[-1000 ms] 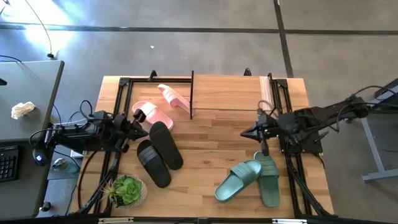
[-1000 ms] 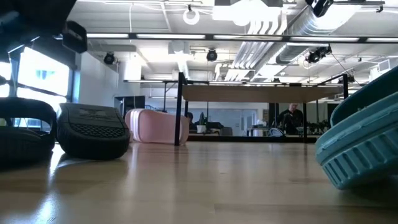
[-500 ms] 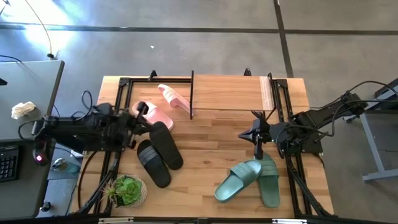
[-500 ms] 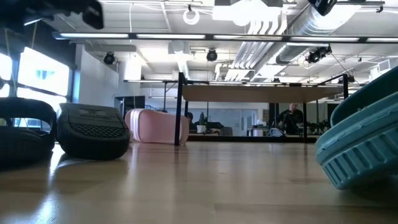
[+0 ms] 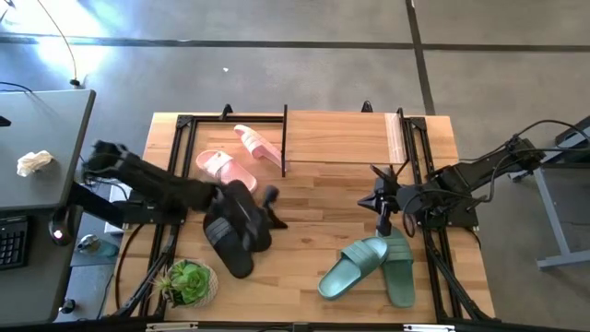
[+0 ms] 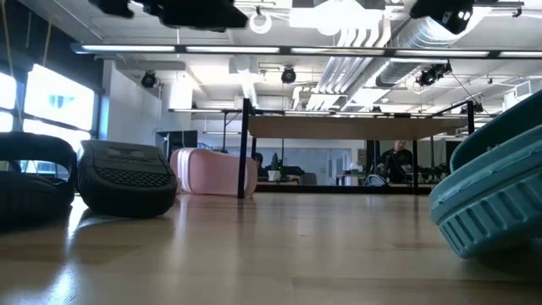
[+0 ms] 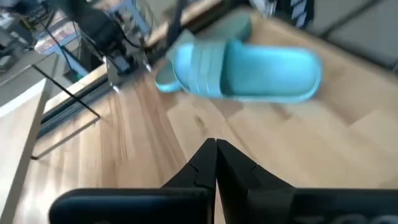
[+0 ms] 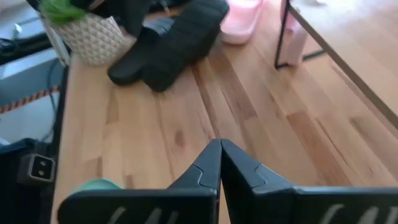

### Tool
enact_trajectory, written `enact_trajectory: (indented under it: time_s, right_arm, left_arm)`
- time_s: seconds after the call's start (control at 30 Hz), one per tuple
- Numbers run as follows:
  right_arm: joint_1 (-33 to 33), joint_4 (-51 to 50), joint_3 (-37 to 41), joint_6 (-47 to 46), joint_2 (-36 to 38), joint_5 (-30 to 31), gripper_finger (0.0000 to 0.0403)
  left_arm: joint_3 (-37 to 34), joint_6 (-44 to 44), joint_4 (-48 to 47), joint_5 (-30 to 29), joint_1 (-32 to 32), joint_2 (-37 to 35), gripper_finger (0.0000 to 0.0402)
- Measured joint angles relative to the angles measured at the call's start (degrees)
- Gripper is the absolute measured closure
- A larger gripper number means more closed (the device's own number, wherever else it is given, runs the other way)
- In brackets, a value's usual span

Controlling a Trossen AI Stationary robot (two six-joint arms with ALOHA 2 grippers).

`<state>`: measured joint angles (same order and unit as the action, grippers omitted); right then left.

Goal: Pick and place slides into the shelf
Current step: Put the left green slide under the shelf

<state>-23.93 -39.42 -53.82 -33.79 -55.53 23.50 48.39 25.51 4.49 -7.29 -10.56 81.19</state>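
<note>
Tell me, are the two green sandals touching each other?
Touching. In the high view the green sandals overlap: one lies slanted with its strap end resting across the other, and no bare table shows between them there.

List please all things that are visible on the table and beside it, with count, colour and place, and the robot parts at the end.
black slides: 2, black, overlapping, left-centre of the table.
pink slides: 2, pale pink; one flat near the shelf's left end, the second leaning at the shelf.
green slides: 2, sage green, overlapping, front right of the table.
shelf: 1, light wood top on black legs, far edge of the table.
potted plant: 1, green in a pale pot, front left corner.
crumpled paper: 1, whitish, on the grey side desk.
table: 1, light wood.
left gripper: 1, dark, shut, over the black slides.
right gripper: 1, dark, shut, above the green slides.
</note>
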Motion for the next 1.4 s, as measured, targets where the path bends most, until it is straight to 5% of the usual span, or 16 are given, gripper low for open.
enact_trajectory:
  time_s: [0.17, 0.37, 0.57, 1.07, 1.4]
  right_arm:
    - [-0.81, -3.09, 0.01, -2.08, 0.00, 0.28, 0.0403]
    - [-1.65, -4.15, 0.04, -2.41, 0.00, 0.90, 0.0403]
    - [-1.63, -4.62, 0.07, -2.36, 0.02, 1.74, 0.0403]
    - [-1.63, -5.44, 0.07, -2.26, 0.02, 2.61, 0.0403]
    - [-1.63, -5.63, 0.07, -2.22, 0.02, 2.95, 0.0403]
  left_arm:
    - [4.33, 4.35, 6.26, -10.52, -5.26, 11.57, 0.0401]
    - [9.20, 10.60, 15.20, -10.91, -7.24, 22.97, 0.0401]
    - [16.64, 12.53, 13.01, -11.03, -7.00, 31.03, 0.0397]
    - [29.75, 12.74, 12.79, -10.23, -5.44, 40.23, 0.0232]
    - [35.99, 11.49, 12.60, -7.51, -4.18, 46.19, 0.0226]
